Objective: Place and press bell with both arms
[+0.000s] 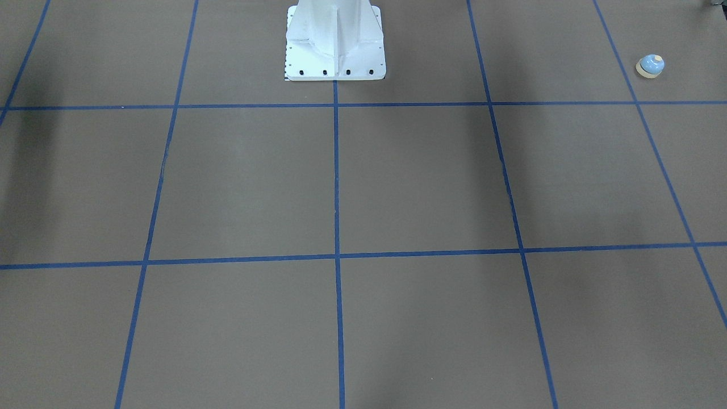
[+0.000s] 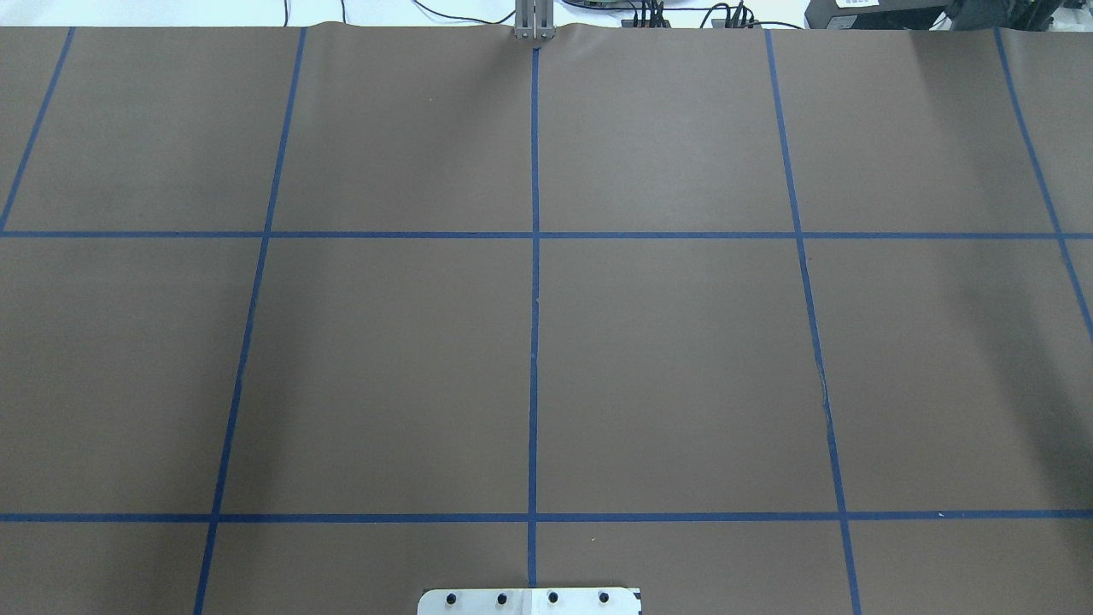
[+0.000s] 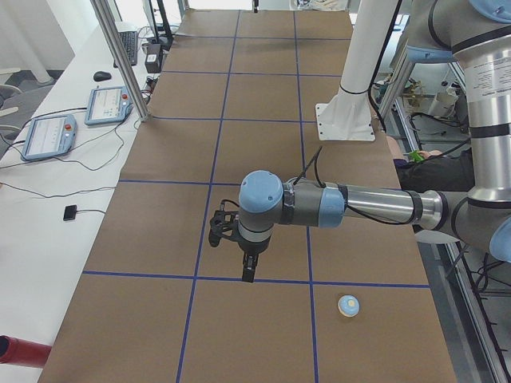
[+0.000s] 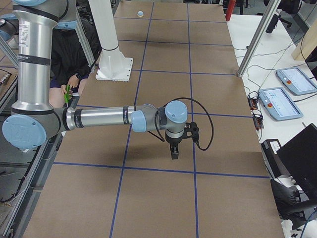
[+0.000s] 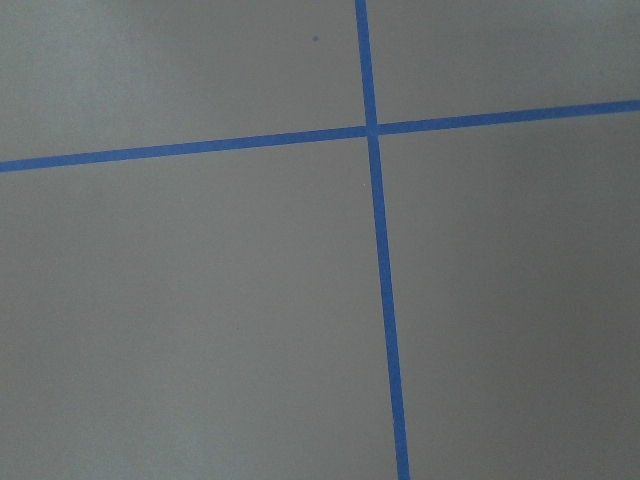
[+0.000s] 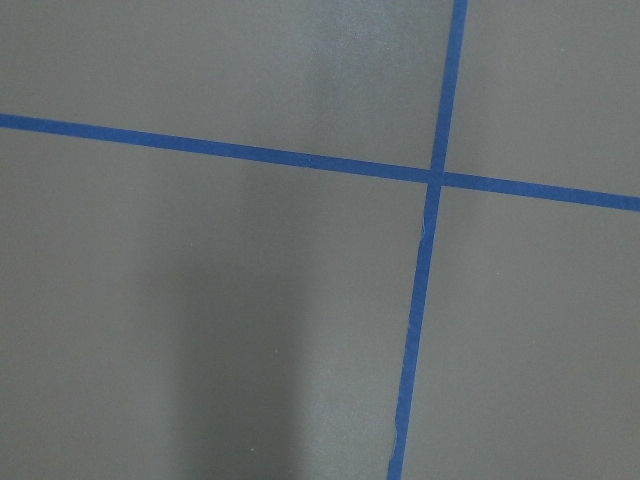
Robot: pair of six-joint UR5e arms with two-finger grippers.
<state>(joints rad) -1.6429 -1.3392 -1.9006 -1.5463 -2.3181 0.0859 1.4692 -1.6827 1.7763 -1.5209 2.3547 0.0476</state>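
The small light-blue bell (image 1: 650,66) with a cream base stands upright on the brown table, near the end on my left side. It also shows in the exterior left view (image 3: 348,305) and far off in the exterior right view (image 4: 140,13). My left gripper (image 3: 248,274) points down above the table, about one square away from the bell, and holds nothing of it. My right gripper (image 4: 174,153) hangs above the table near the opposite end. I cannot tell whether either gripper is open or shut. Both wrist views show only brown table and blue tape lines.
The white bolted pedestal (image 1: 335,45) stands at the robot's edge of the table. A blue tape grid (image 2: 534,256) marks the brown surface. Teach pendants (image 3: 48,136) and cables lie on the white side bench. A person (image 4: 74,64) sits behind the robot. Metal posts (image 3: 120,56) stand at the far edge.
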